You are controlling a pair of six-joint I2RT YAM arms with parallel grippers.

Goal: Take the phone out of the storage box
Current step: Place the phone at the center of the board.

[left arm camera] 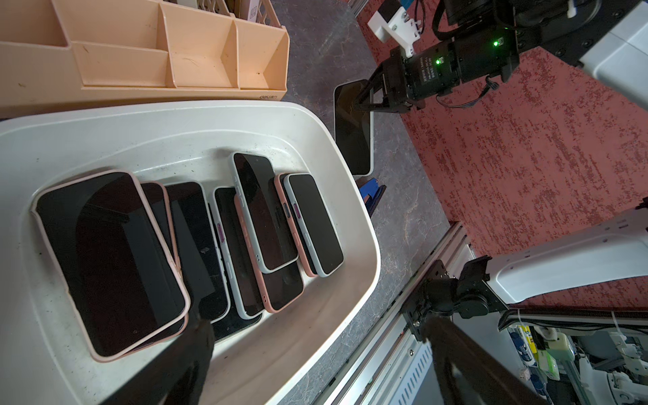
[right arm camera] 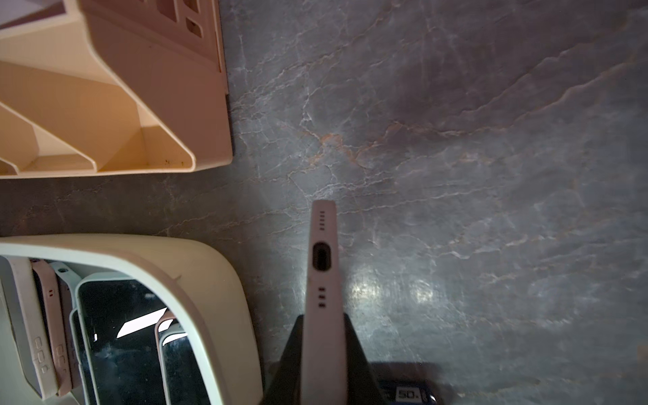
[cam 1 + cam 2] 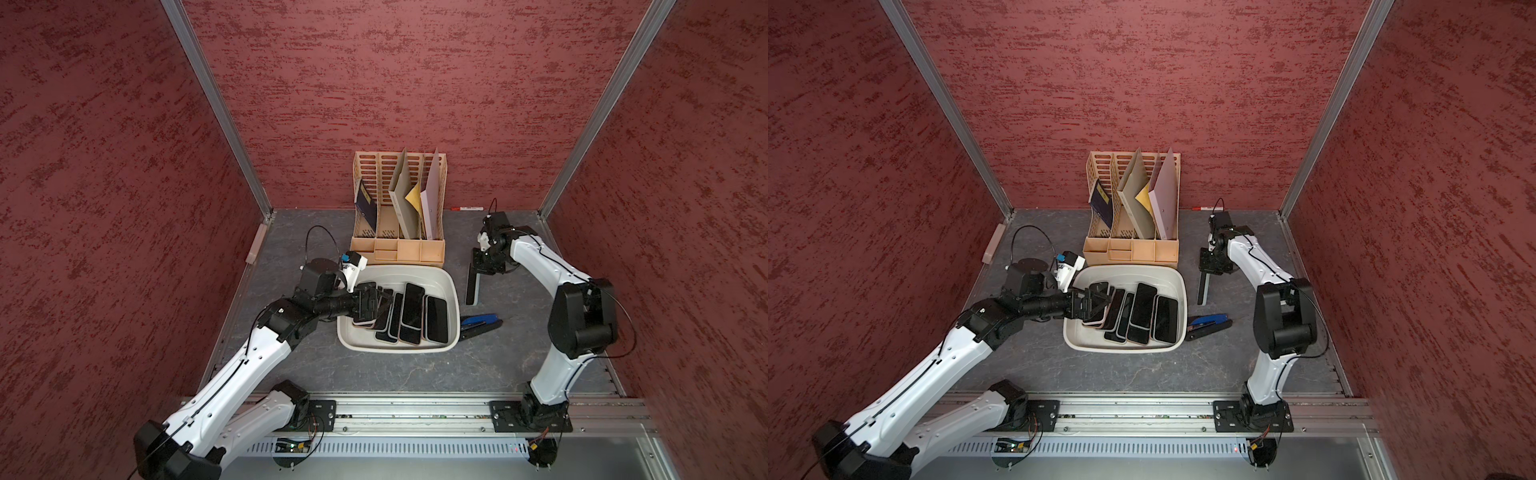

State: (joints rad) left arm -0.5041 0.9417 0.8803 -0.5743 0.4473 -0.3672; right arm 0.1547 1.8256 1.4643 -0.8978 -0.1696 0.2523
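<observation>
right claw [image 3: 1204, 274] grips phone [image 3: 1203, 291] just beside storage box [image 3: 1128, 273].

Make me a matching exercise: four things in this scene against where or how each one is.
1 left gripper
2 right gripper
3 blue stapler
4 red marker

A at the table's far edge, beside the file rack
B shut on a phone, outside the storage box
C open, over the phones lying in that box
D lying close beside that box

Pairs: 1-C, 2-B, 3-D, 4-A
</observation>
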